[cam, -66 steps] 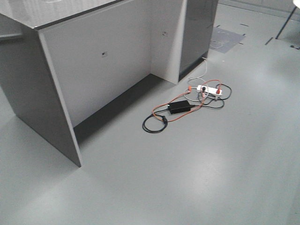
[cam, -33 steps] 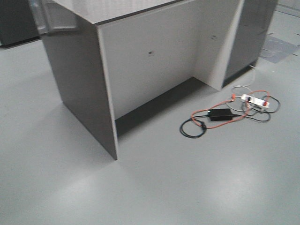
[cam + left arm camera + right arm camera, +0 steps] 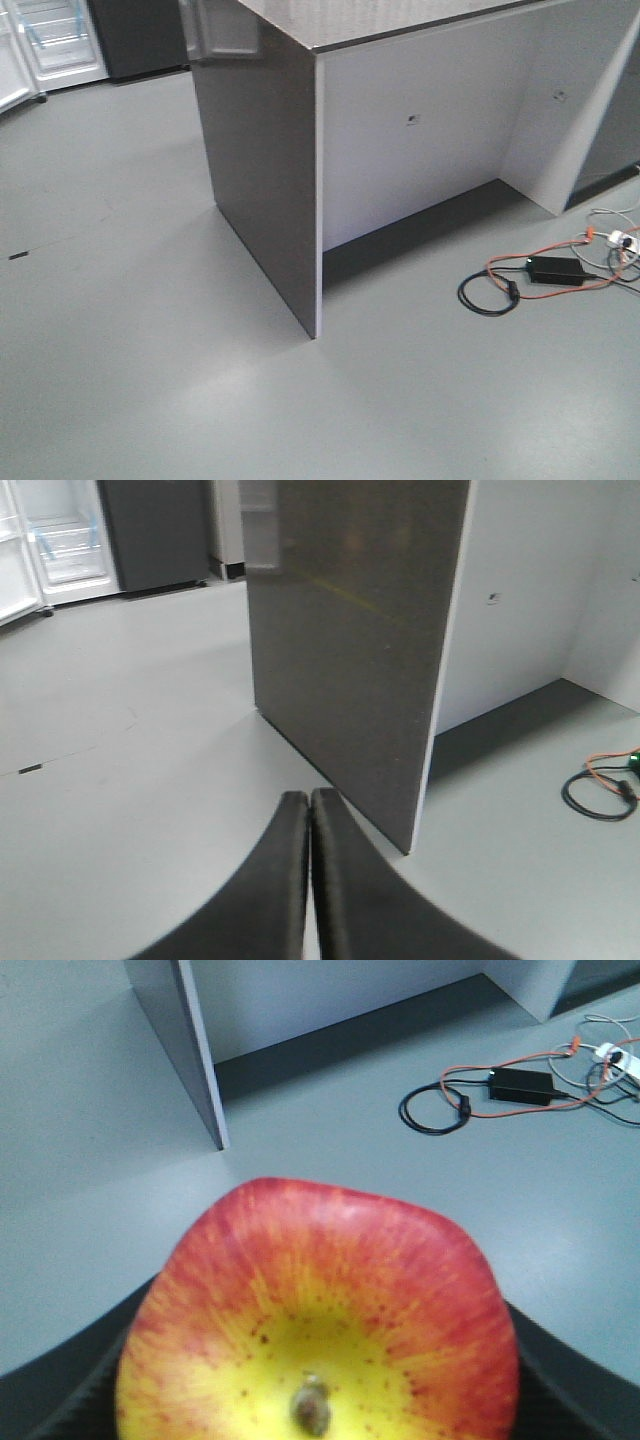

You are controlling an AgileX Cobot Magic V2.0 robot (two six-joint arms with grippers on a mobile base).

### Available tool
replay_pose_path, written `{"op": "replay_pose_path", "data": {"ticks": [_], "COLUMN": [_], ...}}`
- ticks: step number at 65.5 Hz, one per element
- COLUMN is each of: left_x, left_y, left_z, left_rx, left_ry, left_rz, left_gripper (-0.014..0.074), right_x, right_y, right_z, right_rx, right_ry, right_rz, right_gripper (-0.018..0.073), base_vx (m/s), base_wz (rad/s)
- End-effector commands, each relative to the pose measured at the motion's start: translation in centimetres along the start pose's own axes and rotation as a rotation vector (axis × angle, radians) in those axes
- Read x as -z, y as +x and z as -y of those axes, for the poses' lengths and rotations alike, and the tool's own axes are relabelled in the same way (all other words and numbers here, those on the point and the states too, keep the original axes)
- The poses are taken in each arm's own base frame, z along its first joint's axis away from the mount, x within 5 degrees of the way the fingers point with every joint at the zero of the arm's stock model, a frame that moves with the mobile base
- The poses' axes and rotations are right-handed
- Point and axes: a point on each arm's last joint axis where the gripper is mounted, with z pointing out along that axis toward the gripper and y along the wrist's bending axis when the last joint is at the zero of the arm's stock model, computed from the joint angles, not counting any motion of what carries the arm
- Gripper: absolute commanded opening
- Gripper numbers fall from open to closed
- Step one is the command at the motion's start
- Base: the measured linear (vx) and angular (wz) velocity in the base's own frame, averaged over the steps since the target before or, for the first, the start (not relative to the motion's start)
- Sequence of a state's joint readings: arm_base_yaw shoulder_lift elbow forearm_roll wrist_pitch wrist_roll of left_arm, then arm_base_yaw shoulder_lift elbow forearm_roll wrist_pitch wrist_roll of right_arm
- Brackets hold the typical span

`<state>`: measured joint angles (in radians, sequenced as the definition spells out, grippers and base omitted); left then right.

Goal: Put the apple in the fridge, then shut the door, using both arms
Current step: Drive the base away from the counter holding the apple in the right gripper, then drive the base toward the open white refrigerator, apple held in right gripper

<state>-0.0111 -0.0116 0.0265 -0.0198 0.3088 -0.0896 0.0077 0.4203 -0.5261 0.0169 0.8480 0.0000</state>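
Observation:
The apple point(image 3: 318, 1300), red with a yellow base and its stem end towards the camera, fills the right wrist view. My right gripper point(image 3: 316, 1370) is shut on it, with black fingers point(image 3: 55, 1395) showing on both sides. My left gripper point(image 3: 309, 802) is shut with nothing in it and hangs over the floor near the counter's corner. The fridge point(image 3: 58, 42) stands far off at the top left, its white interior exposed beside a dark grey front point(image 3: 140, 35). The door point(image 3: 12, 62) stands open at the frame edge. In the left wrist view the fridge point(image 3: 68, 542) shows at the top left too.
A grey counter point(image 3: 262, 170) with a speckled top and a dark side panel stands ahead, its corner close to the left gripper. A black adapter with orange and black cables point(image 3: 545, 272) and a white power strip point(image 3: 622, 240) lie on the floor at the right.
The front view has swung left: the counter and cables have slid right across the frame, and the open fridge has come into view at the top left.

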Motion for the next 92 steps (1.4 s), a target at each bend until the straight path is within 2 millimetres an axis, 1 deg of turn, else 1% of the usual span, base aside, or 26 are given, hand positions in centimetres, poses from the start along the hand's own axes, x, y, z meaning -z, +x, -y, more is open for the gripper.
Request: {"op": "replay_pose_path", "data": {"ticks": [1,92], "left_x": [-0.08,-0.08], "left_y": [-0.02,-0.02], "left_z": [0.01,0.01], "left_rx": [0.008,0.008], "left_ry": [0.009,0.009], "left_rz": [0.059,0.059], "left_gripper": [-0.0006,-0.0006], "right_x": [0.49,0.49], "right_y": [-1.31,-1.30], "right_z": [0.06,0.06], "right_rx": [0.004,0.004], "right_ry": [0.008,0.008], "right_rz": [0.089,0.088], "right_gripper": [0.0099,0.0099], "base_vx": [0.02,0.00], "base_wz": [0.26,0.30]}}
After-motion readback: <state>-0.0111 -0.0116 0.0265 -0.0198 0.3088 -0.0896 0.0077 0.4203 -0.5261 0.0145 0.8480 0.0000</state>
